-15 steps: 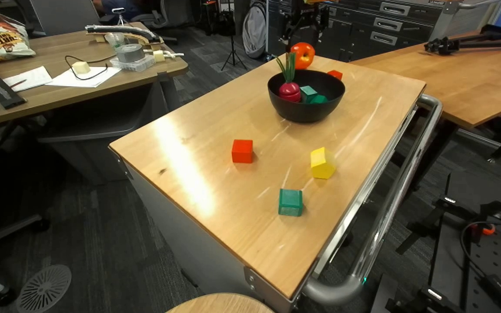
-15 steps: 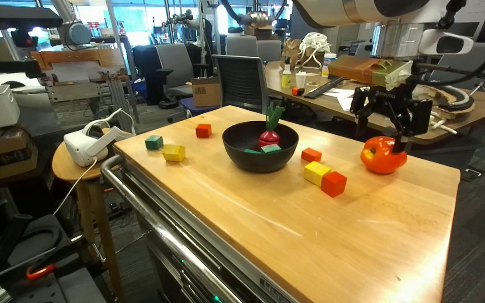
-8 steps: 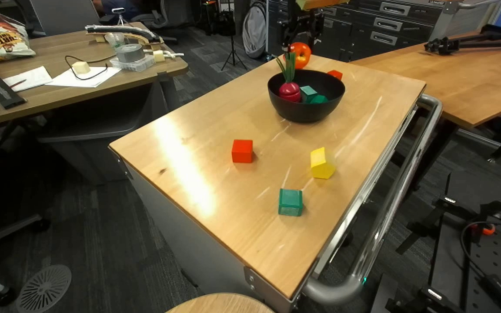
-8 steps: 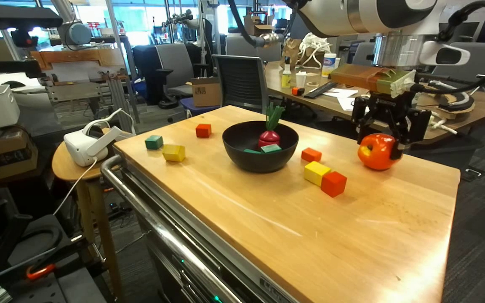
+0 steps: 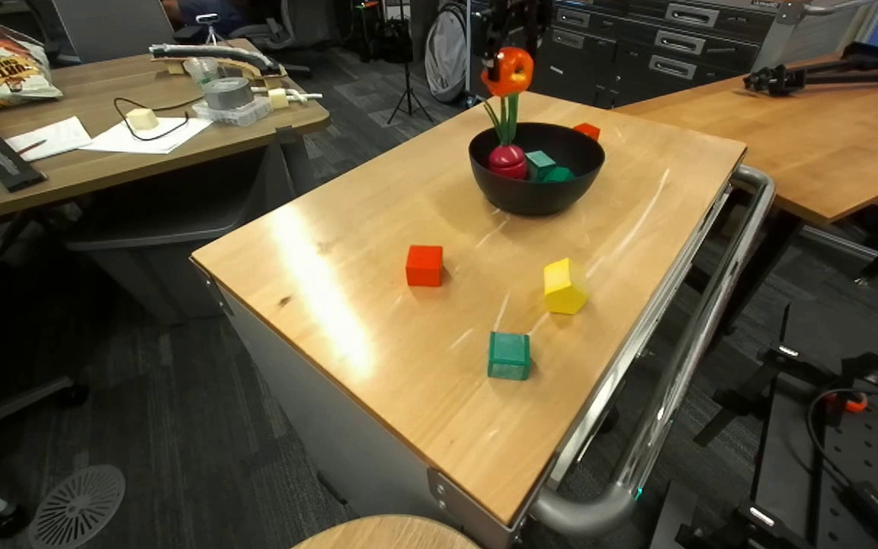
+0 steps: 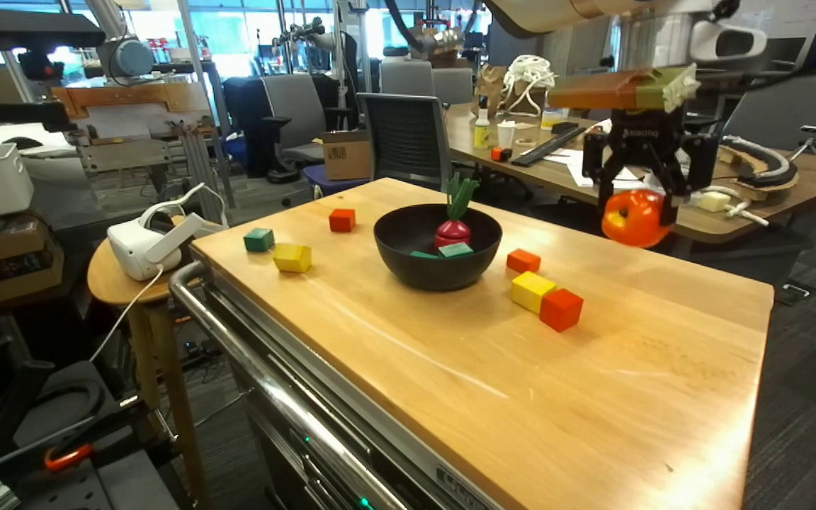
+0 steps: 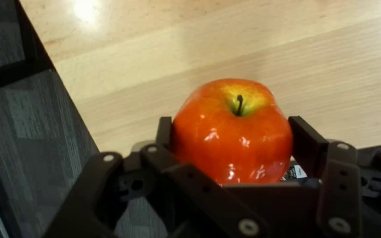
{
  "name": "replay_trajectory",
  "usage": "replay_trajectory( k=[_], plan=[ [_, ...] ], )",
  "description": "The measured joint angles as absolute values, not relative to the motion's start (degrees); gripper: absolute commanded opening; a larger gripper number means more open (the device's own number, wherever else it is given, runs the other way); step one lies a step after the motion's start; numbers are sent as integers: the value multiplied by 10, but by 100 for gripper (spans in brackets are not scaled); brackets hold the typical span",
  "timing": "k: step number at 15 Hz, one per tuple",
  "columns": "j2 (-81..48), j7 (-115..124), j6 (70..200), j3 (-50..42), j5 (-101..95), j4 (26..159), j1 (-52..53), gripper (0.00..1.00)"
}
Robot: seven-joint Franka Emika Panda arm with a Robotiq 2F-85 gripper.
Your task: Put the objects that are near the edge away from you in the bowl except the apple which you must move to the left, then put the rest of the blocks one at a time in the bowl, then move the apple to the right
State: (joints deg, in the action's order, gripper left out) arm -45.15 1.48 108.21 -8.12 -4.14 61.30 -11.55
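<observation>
Off the table, the glossy red-orange apple (image 6: 636, 230) hangs in my gripper (image 6: 637, 209), whose fingers press it from both sides. In the wrist view the apple (image 7: 230, 142) fills the gap, its stem up. The black bowl (image 6: 438, 273) stands upright to the left of the gripper in that exterior view. Inside it are the dark red toy with a green stalk (image 5: 507, 162), a green cube (image 5: 540, 164) and another green piece (image 5: 559, 174). A red-orange cube (image 5: 424, 265), a yellow block (image 5: 565, 287) and a green cube (image 5: 509, 355) lie apart on the table.
Beside the bowl, on its other side, sit a small red-orange block (image 6: 523, 260), a yellow block (image 6: 533, 290) and a red-orange cube (image 6: 562, 309), the last two touching. A metal handle (image 6: 266, 382) runs along the table's edge.
The jaws have come together on the apple, which was standing on the table one second ago. Arm and apple have since risen together. The blocks and the bowl have stayed put.
</observation>
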Motion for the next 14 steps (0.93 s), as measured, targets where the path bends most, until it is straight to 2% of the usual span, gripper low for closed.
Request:
replay_trajectory(
  k=[4, 9, 14],
  plan=[
    [-384, 1, 1105, -72, -91, 640, -46, 58],
    [-298, -28, 1143, -36, -137, 741, 36, 58],
    [-230, -123, 1179, 16, -123, 866, 44, 58]
  ],
)
